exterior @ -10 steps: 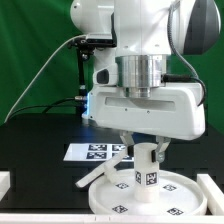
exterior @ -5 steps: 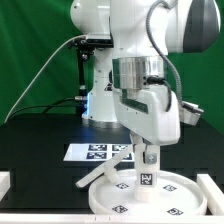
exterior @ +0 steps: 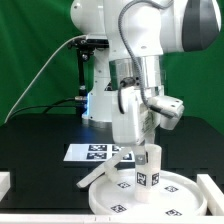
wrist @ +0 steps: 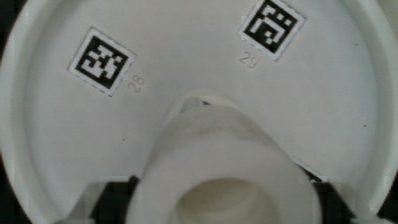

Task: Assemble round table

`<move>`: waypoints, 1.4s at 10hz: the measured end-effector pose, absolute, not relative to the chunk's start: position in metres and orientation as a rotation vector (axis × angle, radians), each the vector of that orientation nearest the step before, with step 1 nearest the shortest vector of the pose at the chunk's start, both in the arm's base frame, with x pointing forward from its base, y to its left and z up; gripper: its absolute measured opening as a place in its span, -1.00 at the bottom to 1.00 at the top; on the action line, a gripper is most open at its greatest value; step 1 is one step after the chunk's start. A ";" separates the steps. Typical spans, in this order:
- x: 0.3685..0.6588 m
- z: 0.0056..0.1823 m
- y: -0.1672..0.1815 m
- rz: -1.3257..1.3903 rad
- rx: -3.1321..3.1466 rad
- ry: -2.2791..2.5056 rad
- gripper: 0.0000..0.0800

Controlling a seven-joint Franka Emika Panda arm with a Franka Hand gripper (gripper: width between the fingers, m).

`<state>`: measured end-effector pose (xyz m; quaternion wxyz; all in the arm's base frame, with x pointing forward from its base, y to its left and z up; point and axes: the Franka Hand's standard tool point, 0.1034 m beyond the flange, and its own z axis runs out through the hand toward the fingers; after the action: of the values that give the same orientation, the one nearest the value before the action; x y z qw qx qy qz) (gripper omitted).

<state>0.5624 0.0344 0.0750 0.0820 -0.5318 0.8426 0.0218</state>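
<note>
Leg (exterior: 150, 170) stands upright on disc (exterior: 175, 197), pincer (exterior: 147, 150) clenched on it, probably being seated. Foot piece (exterior: 97, 175) lies beside the disc, not yet fitted.

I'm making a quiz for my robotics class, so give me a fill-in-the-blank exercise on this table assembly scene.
1. The leg stands ____ on the round disc.
2. The tool is shut on the ____.
3. The marker board lies on a ____ table.
4. The wrist view shows ____ tags on the round disc.
Missing words: upright; leg; black; two.
</note>
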 end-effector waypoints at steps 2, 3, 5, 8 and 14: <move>0.562 0.075 0.034 0.077 -1.423 2.600 0.01; 0.562 0.075 0.034 0.082 -1.382 2.621 0.01; 0.562 0.074 0.035 0.083 -1.402 2.613 0.01; 0.564 0.078 0.047 0.088 -1.888 2.296 0.61; 0.564 0.078 0.045 0.030 -2.480 1.648 0.62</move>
<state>0.5644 0.0453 0.0778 0.0817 -0.8301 0.5515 0.0102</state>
